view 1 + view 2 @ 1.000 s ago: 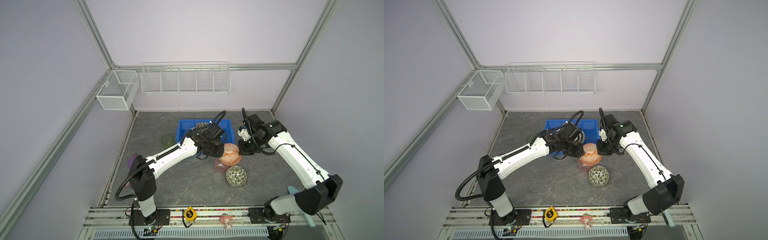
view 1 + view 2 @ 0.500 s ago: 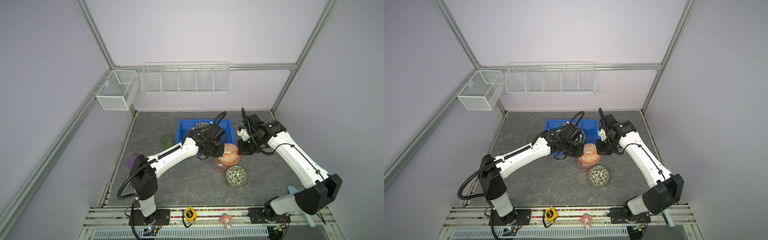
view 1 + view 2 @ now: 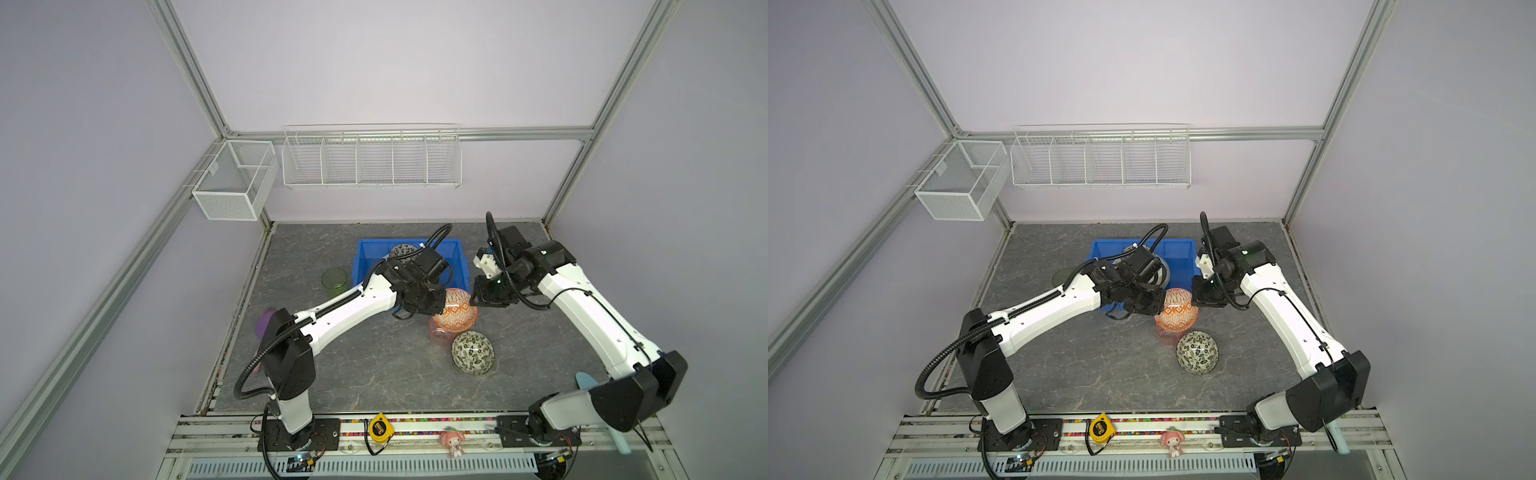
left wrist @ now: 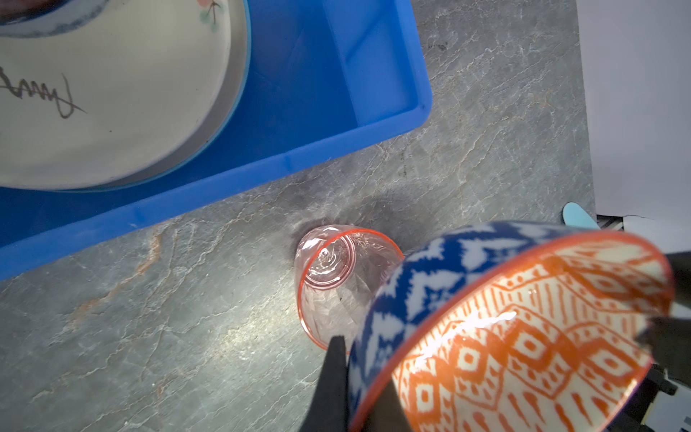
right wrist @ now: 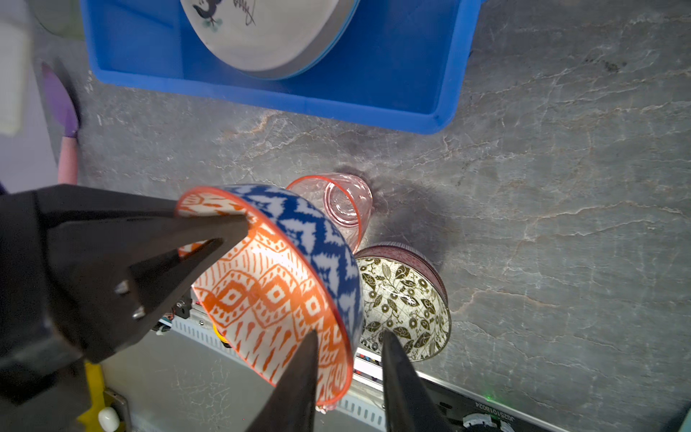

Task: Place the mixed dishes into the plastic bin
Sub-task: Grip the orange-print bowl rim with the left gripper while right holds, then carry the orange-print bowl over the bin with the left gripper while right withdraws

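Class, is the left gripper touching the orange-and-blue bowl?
Touching. The right wrist view shows the left gripper with its fingers clamped on the rim of the orange-and-blue bowl, which hangs tilted above the table.

right end effector (image 5: 349,334) opened, releasing the bowl (image 5: 269,295).

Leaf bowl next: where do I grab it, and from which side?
Pinch the rim of the leaf bowl from above, one jaw inside and one outside, on its right side, away from the pink cup. Its mouth faces up and the thin rim is clear there. The bowl looks too wide to span across.
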